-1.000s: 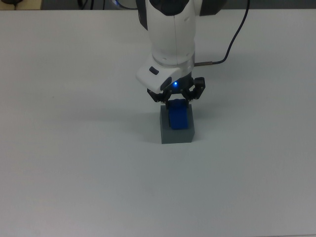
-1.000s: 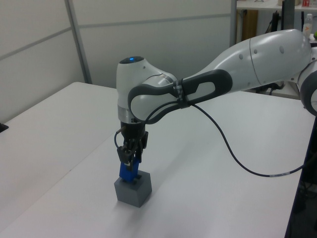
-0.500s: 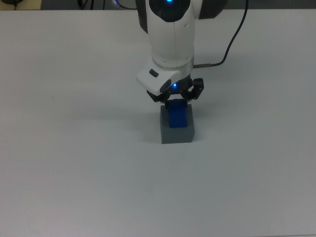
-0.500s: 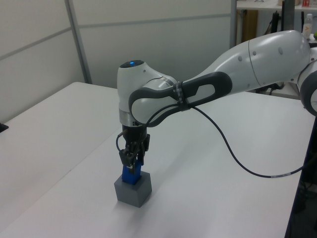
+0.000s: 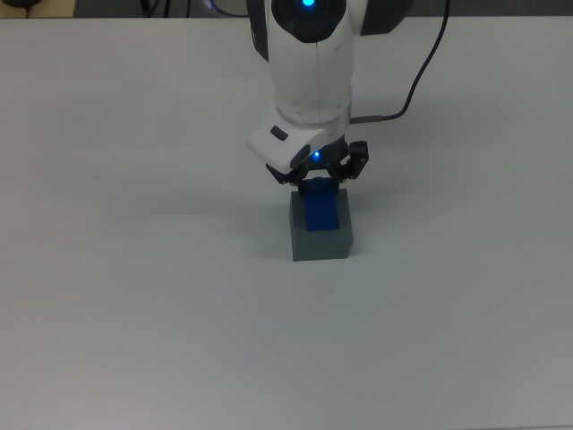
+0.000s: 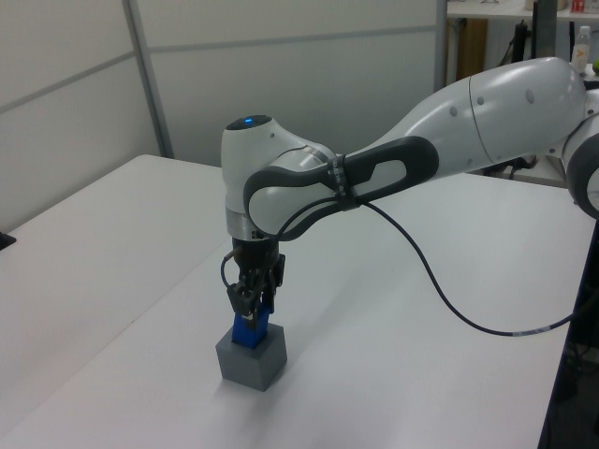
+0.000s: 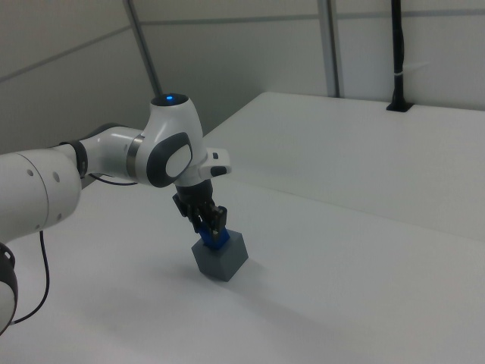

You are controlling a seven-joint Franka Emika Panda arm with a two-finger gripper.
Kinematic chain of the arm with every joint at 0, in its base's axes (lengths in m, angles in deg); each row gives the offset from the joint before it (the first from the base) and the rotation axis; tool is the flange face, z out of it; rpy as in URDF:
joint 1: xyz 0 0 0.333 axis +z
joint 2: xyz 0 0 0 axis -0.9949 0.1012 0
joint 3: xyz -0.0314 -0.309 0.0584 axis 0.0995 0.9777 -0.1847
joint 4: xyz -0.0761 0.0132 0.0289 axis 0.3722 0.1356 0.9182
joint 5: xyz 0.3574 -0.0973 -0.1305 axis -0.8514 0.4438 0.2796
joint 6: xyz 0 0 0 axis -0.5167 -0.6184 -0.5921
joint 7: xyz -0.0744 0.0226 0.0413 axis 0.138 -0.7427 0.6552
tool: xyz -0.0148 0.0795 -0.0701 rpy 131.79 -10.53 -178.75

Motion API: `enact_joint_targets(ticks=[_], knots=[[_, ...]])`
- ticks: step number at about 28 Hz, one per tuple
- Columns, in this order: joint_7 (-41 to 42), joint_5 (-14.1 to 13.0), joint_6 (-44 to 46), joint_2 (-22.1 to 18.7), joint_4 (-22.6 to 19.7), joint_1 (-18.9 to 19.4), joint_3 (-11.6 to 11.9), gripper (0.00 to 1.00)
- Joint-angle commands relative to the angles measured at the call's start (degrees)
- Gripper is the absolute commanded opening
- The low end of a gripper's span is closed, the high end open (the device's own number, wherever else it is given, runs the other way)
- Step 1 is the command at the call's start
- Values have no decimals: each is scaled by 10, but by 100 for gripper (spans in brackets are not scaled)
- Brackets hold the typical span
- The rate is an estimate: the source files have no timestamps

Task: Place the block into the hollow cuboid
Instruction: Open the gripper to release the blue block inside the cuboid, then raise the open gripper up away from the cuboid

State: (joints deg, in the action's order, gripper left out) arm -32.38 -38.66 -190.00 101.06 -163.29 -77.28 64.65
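Note:
The blue block stands upright with its lower part sunk in the recess of the grey hollow cuboid in the middle of the white table. My gripper hangs straight above the cuboid, shut on the block's upper end. The left view has the block poking out of the cuboid under the gripper. From the right view the block, cuboid and gripper line up the same way.
A black cable runs from the wrist toward the top view's upper right. The white table spreads wide around the cuboid. A black post stands at the table's far edge in the right view.
The gripper has come down a little with the block, which now sits deeper in the cuboid's recess. The cuboid has not moved.

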Motion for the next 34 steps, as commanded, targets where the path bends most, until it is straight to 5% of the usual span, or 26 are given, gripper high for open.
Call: enact_joint_targets(ticks=[1,3,4,18,24,34], knots=[[-3,13,11,-8,-14,3,3,40],[-6,14,11,-8,-14,3,3,90],[-6,14,11,-9,-14,3,3,100],[-4,15,15,-23,5,3,4,100],[30,71,66,-32,5,2,9,100],[57,87,112,-44,5,-3,42,100]])
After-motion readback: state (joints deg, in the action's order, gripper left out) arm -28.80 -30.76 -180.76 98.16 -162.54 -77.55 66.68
